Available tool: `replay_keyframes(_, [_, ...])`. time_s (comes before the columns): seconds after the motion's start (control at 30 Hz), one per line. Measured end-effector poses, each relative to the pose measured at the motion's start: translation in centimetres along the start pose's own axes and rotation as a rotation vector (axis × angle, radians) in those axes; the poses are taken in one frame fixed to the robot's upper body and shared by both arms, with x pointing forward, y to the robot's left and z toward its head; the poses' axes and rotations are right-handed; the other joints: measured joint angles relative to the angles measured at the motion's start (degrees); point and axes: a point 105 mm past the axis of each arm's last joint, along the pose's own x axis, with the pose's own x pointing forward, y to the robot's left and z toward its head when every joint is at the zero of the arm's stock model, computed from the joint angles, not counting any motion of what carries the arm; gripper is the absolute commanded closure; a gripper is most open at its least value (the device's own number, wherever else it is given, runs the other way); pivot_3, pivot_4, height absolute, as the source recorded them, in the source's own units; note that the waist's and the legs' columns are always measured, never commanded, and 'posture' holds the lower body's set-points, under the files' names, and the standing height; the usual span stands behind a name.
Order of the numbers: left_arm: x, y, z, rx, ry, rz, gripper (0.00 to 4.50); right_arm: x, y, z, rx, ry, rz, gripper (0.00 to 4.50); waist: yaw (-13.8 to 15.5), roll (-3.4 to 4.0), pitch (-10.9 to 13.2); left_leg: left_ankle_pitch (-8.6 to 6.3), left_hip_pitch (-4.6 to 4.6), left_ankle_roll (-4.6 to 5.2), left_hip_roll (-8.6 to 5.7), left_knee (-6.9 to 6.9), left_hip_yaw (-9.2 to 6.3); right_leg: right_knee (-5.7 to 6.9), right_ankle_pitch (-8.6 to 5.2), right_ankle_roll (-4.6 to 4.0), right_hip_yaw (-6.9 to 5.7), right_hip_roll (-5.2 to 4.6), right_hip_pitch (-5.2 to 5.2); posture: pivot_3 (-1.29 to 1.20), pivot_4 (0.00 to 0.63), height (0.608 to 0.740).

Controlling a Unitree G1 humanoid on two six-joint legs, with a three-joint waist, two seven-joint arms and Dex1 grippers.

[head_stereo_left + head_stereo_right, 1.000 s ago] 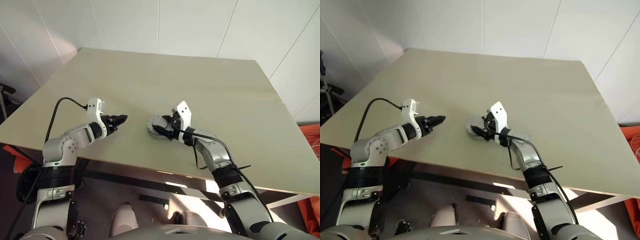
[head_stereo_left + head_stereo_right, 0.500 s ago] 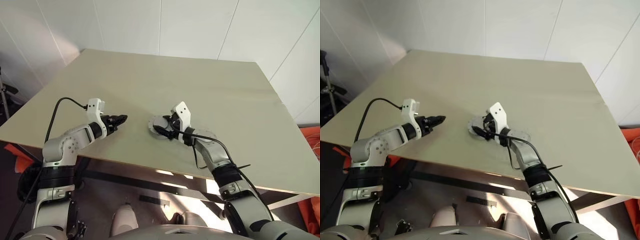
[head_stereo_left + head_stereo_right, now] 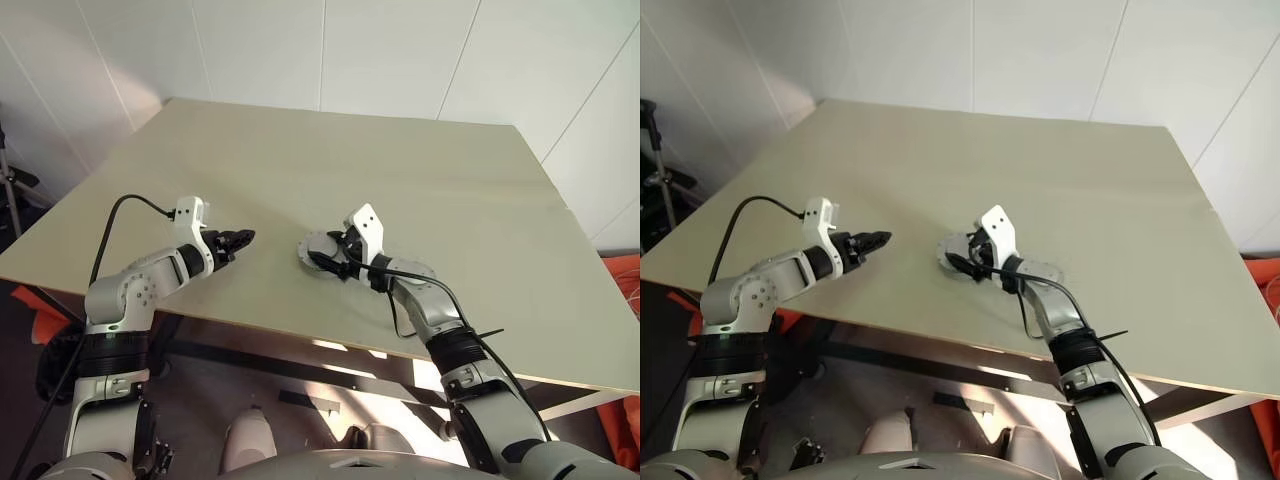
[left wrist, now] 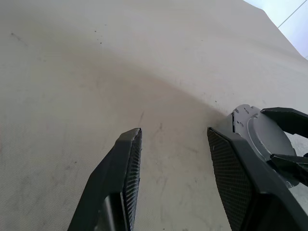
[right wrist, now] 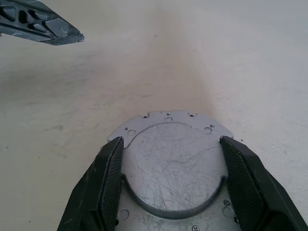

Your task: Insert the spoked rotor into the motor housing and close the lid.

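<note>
While I watched the head cameras, I counted one round part on the bench (image 3: pixel 420 160). It was a grey metal disc (image 5: pixel 173 161) with small holes along its rim and a raised, scratched round face; whether it was the lid or the motor housing I could not tell. It lay flat near the bench's front, between the fingers (image 5: pixel 108 185) of the right hand (image 3: pixel 330 260), which stood one at each side of its raised face. I could not tell whether they pressed on it. The left hand (image 3: pixel 240 238) hovered open and empty, well apart from the disc.
</note>
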Motion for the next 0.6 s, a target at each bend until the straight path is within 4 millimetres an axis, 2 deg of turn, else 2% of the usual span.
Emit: replay_keyframes(0.6, [0.0, -0.1, -0.1, -0.001, 0.006, -0.002, 2.21, -0.8, -1.1, -0.2, -0.002, 0.013, -0.02, 1.41, 0.61, 0.02, 0.01, 0.0, -0.44, 0.0, -0.1, 0.0, 0.04, -0.03, -0.22, 0.39, -0.01, -0.18, 0.1, 0.0, 0.0, 0.74])
